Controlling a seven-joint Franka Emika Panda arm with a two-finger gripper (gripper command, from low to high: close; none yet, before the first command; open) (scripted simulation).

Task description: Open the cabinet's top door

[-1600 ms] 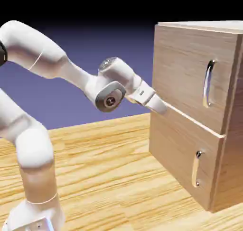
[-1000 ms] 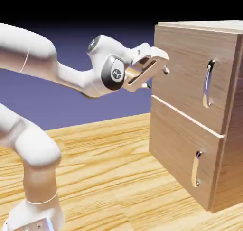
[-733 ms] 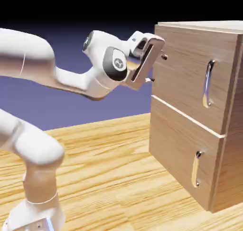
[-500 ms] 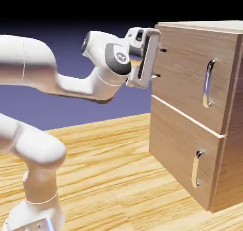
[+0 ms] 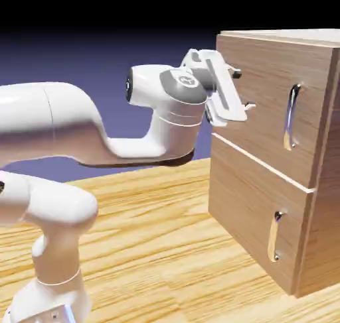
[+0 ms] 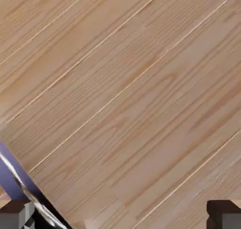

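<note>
The claw hangs empty, fingers apart, beside the top door's handle; that smooth bar looks slippery, best gripped mid-length.

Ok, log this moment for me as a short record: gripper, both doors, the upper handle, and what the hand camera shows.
gripper: open, fingertips spread, in front of the upper panel
held: nothing
top door: closed
upper handle: silver, upright, not between the fingers
lower door: closed, with its own shorter handle
hand view: mostly wood grain; a shiny strip at lower left, beside one fingertip
contact with door: cannot tell
task status: door not yet open
</note>
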